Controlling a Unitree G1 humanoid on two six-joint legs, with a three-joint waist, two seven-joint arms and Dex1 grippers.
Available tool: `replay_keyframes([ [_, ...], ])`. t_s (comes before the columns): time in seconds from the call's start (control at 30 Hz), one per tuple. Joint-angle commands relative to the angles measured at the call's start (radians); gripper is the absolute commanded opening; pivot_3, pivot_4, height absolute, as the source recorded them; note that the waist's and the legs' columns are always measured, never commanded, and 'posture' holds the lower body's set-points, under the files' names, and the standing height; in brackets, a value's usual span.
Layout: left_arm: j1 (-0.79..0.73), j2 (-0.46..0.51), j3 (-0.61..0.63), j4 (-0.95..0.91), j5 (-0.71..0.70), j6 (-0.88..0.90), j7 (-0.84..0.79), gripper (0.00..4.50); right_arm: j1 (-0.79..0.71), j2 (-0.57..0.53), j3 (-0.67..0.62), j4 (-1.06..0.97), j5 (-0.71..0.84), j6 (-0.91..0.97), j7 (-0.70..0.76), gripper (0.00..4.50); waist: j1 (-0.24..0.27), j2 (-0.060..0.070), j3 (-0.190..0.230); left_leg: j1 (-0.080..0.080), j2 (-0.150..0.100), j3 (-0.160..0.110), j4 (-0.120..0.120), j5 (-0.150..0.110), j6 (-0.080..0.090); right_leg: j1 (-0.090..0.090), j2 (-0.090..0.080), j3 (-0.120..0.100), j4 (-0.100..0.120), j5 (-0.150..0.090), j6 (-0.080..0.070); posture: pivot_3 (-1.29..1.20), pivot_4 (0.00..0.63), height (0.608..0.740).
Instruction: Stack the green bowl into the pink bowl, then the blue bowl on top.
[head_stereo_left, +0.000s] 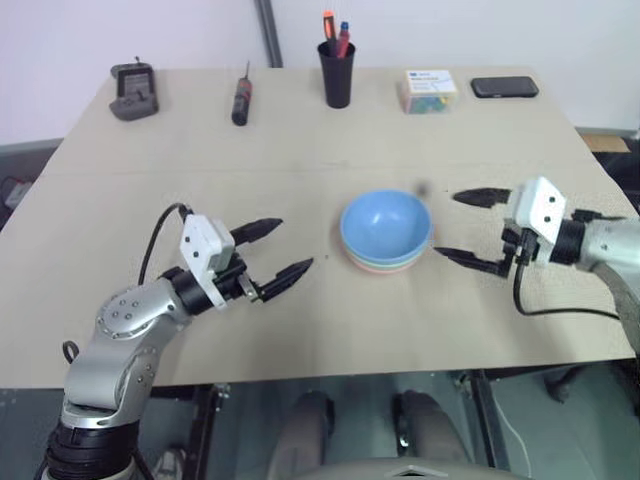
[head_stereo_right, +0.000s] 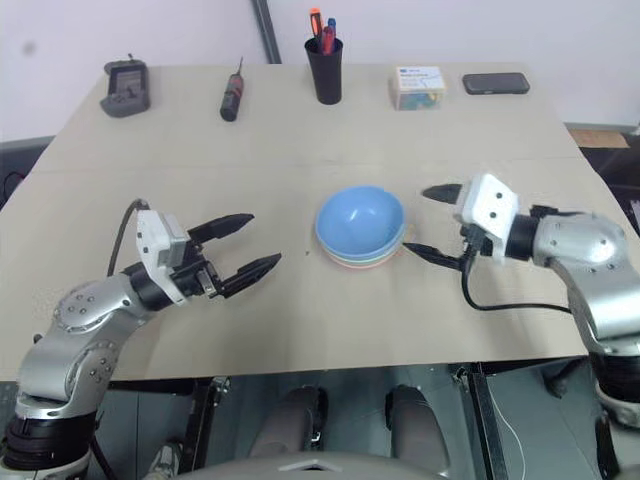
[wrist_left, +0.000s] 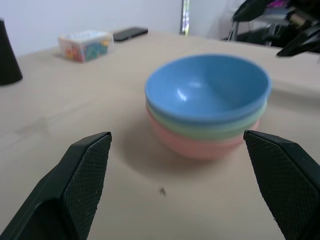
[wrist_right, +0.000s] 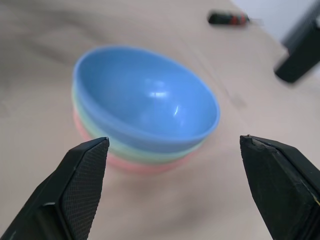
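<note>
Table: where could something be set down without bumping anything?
Bare patches on the table: the wide band between the bowl stack, blue bowl on top, and the back row; also the front strip between the left hand and the stack. Crowded: beside the stack at the open right hand, and the back edge.

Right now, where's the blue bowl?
In the left eye view the blue bowl sits right of table centre, nested on top of the green bowl inside the pink bowl, between the open left gripper and right gripper.
</note>
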Motion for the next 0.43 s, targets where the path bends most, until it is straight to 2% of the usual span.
replay_keyframes([
  [0.03,0.033,0.025,0.042,-0.038,-0.048,0.017,-0.024,4.5,0.147,0.022,-0.15,-0.016,0.072,0.03,-0.033,4.42,0.002,0.0,0.0,0.002,0.001,-0.001,0.0,0.0,0.0,0.004,0.0,-0.003,-0.003,0.0,0.0,0.0,0.15,0.74],
  [0.13,0.064,0.044,0.076,-0.035,-0.02,-0.002,-0.017,4.5,0.244,0.021,-0.228,-0.001,0.043,-0.025,-0.057,4.42,-0.003,0.0,0.0,0.002,0.0,0.0,0.0,0.0,0.0,0.004,0.0,-0.001,-0.003,0.0,0.0,0.0,0.15,0.74],
  [0.27,0.128,0.099,0.148,-0.022,-0.048,0.004,-0.081,4.5,0.325,0.006,-0.332,-0.038,0.116,0.019,-0.037,4.42,-0.009,0.001,0.0,0.003,0.001,0.001,0.0,0.0,0.0,0.004,0.002,-0.001,-0.003,0.0,0.0,0.0,0.15,0.74],
  [0.43,0.18,0.152,0.225,0.014,-0.102,0.021,-0.173,4.5,0.354,-0.017,-0.37,-0.055,0.141,0.026,-0.032,4.42,-0.005,0.001,0.0,0.003,0.002,0.002,0.0,0.0,0.0,0.005,0.002,-0.001,-0.003,0.0,0.0,0.0,0.15,0.74],
])
